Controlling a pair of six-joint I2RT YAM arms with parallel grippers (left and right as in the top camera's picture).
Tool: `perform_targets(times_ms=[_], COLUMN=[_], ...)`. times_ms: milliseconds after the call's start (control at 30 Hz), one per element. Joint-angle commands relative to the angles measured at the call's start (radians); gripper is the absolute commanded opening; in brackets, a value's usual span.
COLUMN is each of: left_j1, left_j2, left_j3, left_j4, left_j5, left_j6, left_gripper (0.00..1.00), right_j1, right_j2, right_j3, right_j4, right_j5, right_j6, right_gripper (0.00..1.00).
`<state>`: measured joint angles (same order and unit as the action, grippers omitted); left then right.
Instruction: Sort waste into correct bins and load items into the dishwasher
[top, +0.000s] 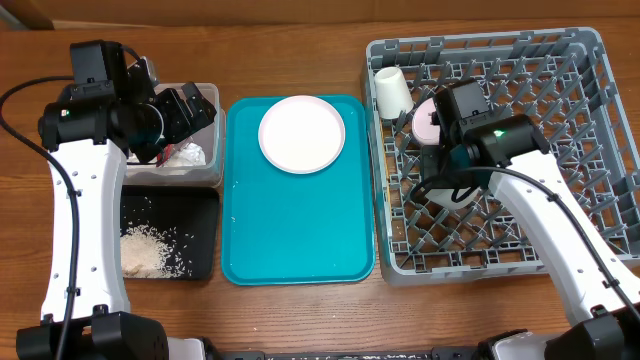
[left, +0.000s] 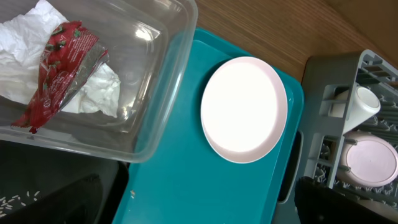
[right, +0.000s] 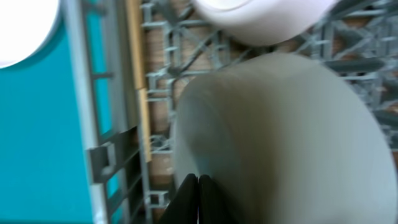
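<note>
Loading was in hand: the right pincer (right: 198, 193) looked clenched on the white bowl (right: 280, 143) inside the rack (top: 560, 150). Next, it should seat the bowl steadily and let go. The plate (top: 302, 133) lay on the tray (top: 300, 230). The left pincer was open.

You have a teal tray (top: 300, 230) lying flat in the middle of the wooden table (top: 300, 40), long sides running from the near edge toward the far one. It is rectangular with rounded corners and a low raised rim, and its glossy surface catches the light. From the left wrist the grey rack beside the tray (left: 186, 186) shows a dark slot in one side (likely a handle cutout). The brown, grained table (left: 329, 25) surrounds it.
</note>
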<state>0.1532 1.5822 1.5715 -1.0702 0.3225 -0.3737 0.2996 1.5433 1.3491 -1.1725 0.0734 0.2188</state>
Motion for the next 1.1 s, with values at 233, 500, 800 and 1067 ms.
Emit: perform_targets(times_ms=[233, 500, 800, 1067], left_j1=[0.003, 0.003, 0.003, 0.003], left_j2=[0.002, 0.002, 0.002, 0.002], left_j3=[0.010, 0.010, 0.010, 0.010], left_j4=[0.001, 0.001, 0.001, 0.001], left_j5=[0.007, 0.007, 0.007, 0.007], left_j6=[0.011, 0.011, 0.011, 0.011], left_gripper=[1.00, 1.00, 1.00, 1.00], right_j1=[-0.031, -0.031, -0.038, -0.110], right_j2=[-0.001, -0.001, -0.001, 0.013], right_j3=[0.001, 0.000, 0.000, -0.002], right_j4=[0.041, 0.037, 0.052, 0.061], right_j5=[0.098, 0.098, 0.298, 0.229], right_j6=[0.026, 0.026, 0.144, 0.179], right_gripper=[0.04, 0.04, 0.04, 0.04])
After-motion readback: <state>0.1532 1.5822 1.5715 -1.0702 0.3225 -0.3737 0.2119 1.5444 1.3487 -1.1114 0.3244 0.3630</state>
